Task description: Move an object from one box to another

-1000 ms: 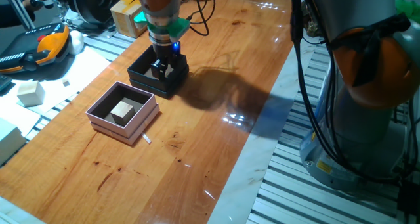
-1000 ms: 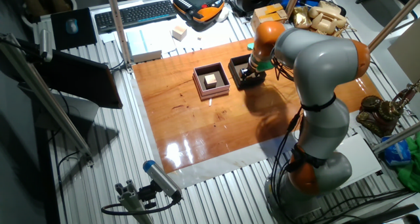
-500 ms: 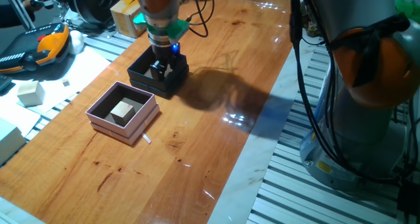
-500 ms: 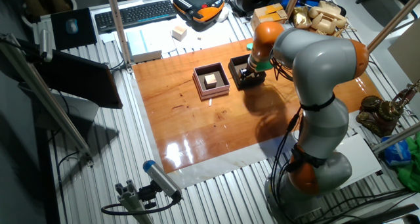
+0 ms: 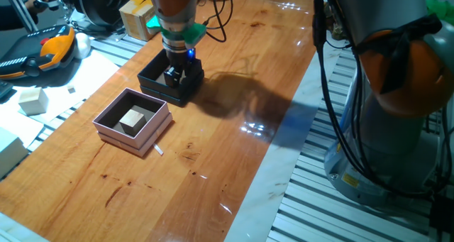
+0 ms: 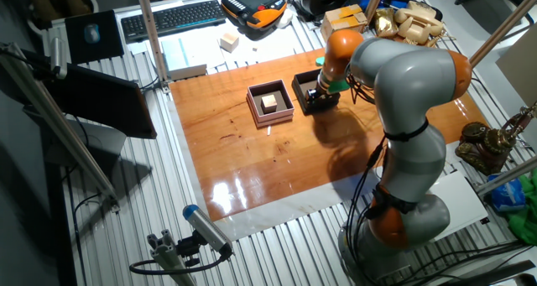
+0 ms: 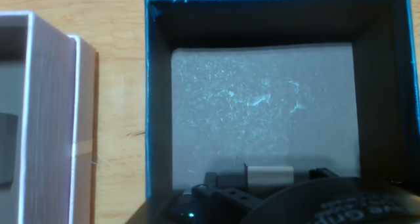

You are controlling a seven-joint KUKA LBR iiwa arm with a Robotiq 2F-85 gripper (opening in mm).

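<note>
The black box [image 5: 151, 81] stands on the wooden table, to the right of the pink box [image 5: 128, 138]. My gripper [image 5: 172, 74] is lowered into the black box at its right side. In the hand view the black box [image 7: 157, 86] fills most of the frame. A small pale block [image 7: 269, 173] sits between my fingers, and the gripper [image 7: 270, 182] is open. The pink box [image 7: 49, 119] lies at the left edge. It holds a wooden cube [image 5: 133, 120]. The other fixed view shows the gripper [image 6: 315, 93], black box [image 6: 299, 86] and pink box [image 6: 252, 103].
A yellow-brown carton [image 5: 135, 15] stands behind the black box. A white cube [image 5: 32, 100] and an orange-black pendant [image 5: 50, 50] lie off the table's left edge. A small white scrap [image 5: 159, 150] lies by the pink box. The arm's base [image 5: 383, 128] stands at the right.
</note>
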